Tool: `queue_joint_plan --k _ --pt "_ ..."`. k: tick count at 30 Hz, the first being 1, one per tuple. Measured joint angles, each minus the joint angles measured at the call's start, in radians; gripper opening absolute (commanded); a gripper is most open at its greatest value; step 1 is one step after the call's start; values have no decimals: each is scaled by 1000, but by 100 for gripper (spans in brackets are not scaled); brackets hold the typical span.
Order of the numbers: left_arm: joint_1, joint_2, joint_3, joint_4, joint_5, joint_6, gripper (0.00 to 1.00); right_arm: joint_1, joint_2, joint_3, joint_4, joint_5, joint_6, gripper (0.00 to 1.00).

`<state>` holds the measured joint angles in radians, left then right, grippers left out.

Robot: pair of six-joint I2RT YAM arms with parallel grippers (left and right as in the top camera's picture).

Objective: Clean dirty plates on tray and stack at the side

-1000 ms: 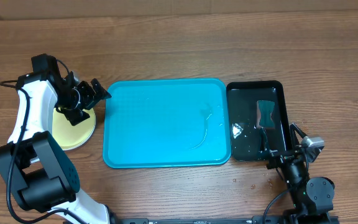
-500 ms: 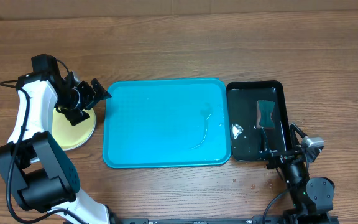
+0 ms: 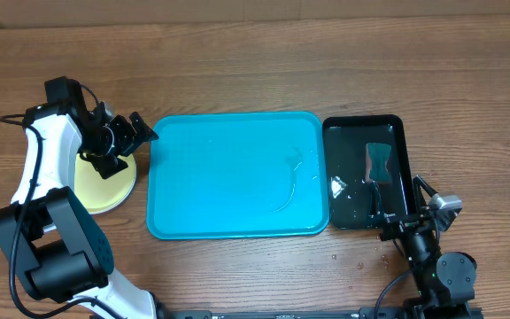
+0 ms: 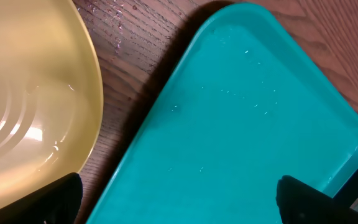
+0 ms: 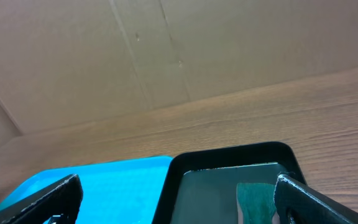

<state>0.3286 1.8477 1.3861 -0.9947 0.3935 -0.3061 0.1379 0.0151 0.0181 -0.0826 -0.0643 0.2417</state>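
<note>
Brown wooden surface (image 3: 255,53) carries a large turquoise rectangular plastic tray (image 3: 228,186), a glossy black tray (image 3: 395,133) and a round pale yellow plastic plate (image 3: 104,190); cardboard wall (image 5: 135,56) behind; left tool (image 3: 120,146) hovers over the plate's edge, fingers apart; right tool (image 5: 178,186) sits higher, fingers apart.

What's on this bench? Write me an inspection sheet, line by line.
Surface: wooden table, water droplets beside the plate.
Job's things: turquoise tray bare but wet; pale yellow plate left of it, off the tray; any plates beneath hidden.
Clutter: black tray holding green sponge and water; crumbs near the right arm.
Grippers: left gripper open, empty, over the plate-tray gap; right gripper open, empty, facing the black tray.
Cables: black cable by the left arm.
Surroundings: cardboard wall behind the table.
</note>
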Motion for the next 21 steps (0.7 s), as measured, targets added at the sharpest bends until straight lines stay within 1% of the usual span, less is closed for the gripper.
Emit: queue_joint_plan --k 5,9,15,17,21 --pt "-2 -11 0 0 0 0 100 0 0 0 0 0 0 100" --pt "-21 -126 -6 1 -3 0 100 0 0 0 0 0 0 100" --pt "-91 -481 -5 16 -93 0 100 0 0 0 0 -1 0 100" --pt "-93 -613 -5 15 -123 0 100 0 0 0 0 -3 0 100" --pt "-93 -804 -5 -6 -167 3 100 0 0 0 0 -5 0 100"
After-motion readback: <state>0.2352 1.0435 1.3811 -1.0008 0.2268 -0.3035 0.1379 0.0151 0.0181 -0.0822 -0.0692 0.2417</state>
